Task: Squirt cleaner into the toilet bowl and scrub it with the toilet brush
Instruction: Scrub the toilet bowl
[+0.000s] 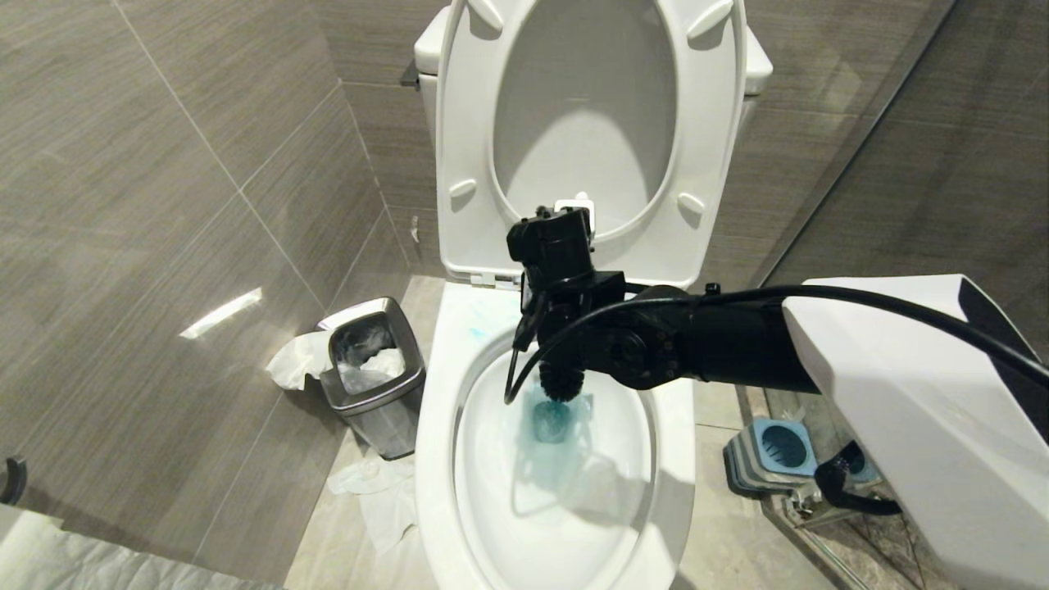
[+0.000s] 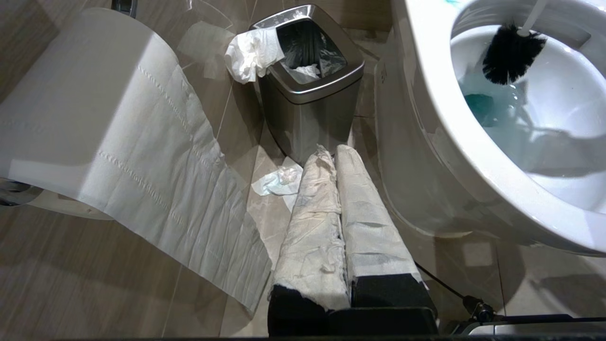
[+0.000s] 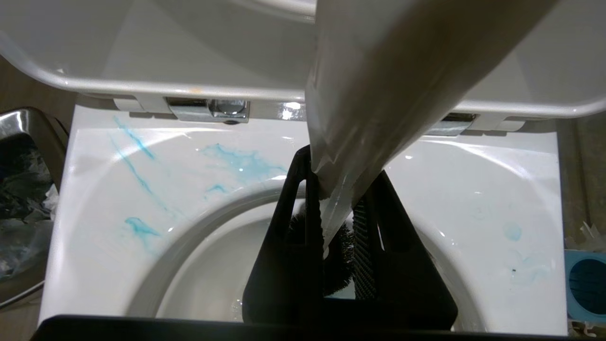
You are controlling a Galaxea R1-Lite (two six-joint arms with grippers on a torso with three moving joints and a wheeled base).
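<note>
1. Right gripper (image 3: 338, 222): its black fingers are clamped on the pale handle of the toilet brush (image 2: 510, 54), holding it low on the shaft, just above the bristles. The handle runs up steeply past the wrist. Risk: held this way, a sideways scrub could twist the handle between the ribbed pads and the head would lose contact or slip.

2. Brush head: black bristles hang inside the toilet bowl (image 1: 434, 459), just above the blue-tinted water and close to the back wall. Risk: a fast stroke from here could flick blue liquid over the rim onto the floor or the arm.

3. Cleaner (image 3: 137, 175): turquoise streaks lie on the flat rim behind the opening, outside the basin. Risk: scrubbing confined to the basin would leave these untouched.

4. Raised seat (image 1: 459, 147): stands directly behind the wrist. Risk: a backward stroke could knock the wrist or handle top against it.

5. Left gripper (image 2: 338, 222): paper-wrapped fingers pressed together, parked low beside the bowl, idle.

6. Steel bin (image 1: 373, 373) and blue brush holder (image 1: 774, 451): flank the bowl on the floor, clear of the work.
</note>
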